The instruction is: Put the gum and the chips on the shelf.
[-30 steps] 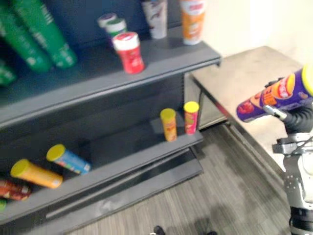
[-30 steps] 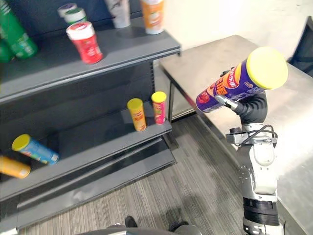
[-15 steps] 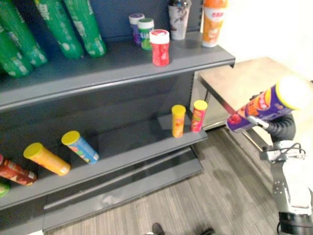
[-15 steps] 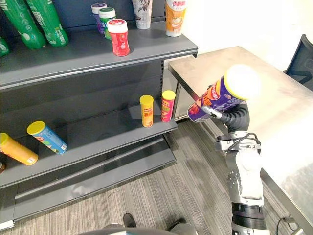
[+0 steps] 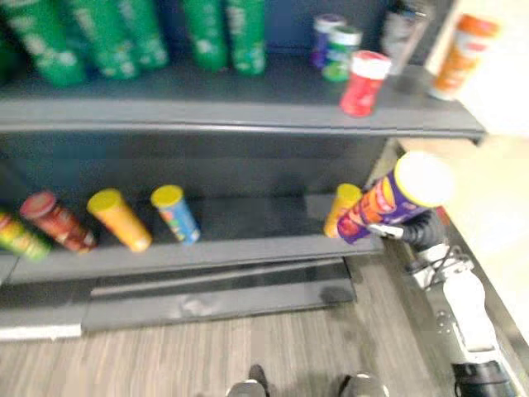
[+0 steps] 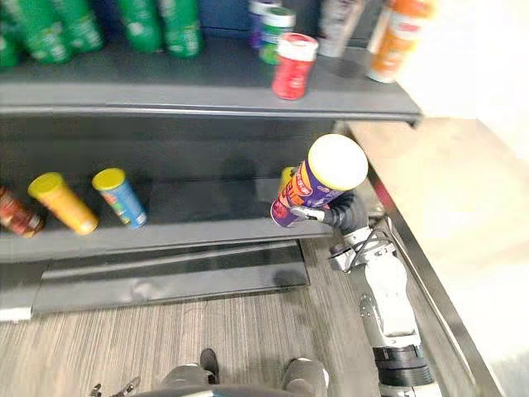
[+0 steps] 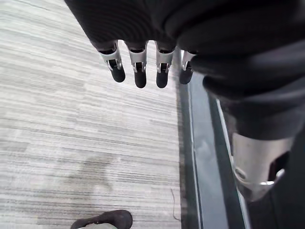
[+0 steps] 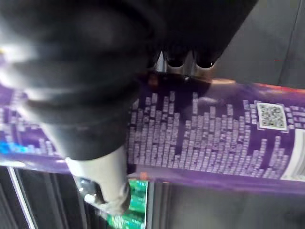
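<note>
Purple chips can [image 5: 382,201] with a yellow lid covers most of a yellow-capped can [image 5: 346,196] behind it, at the right end of the lower shelf [image 5: 207,250]. Only that can's top and one side show. Can't tell whether the chips can's base touches the shelf edge or hangs just in front of it. Print on everything is too smeared to read. Green bottles [image 5: 99,37] at upper left of the eye views are cut off by the frame top. An orange cup [image 5: 459,58] at upper right is soft-edged.

Right hand [image 6: 340,213], right of centre, is clamped on the chips can. In the right wrist view the fingers [image 8: 175,59] wrap over the far side with tips hidden, and the thumb crosses the near side. The can is tilted, lid end up and right, base down and left.

Left hand [image 7: 143,28] hangs over striped carpet, its fingers [image 7: 139,71] straight and loose, holding nothing.

On the upper shelf [image 5: 248,116], right of centre, a red white-capped jar [image 6: 293,66] stands in front of a purple jar and a green jar. Lower shelf, left half: red, orange and blue cans [image 5: 175,213] lean in a row.
</note>
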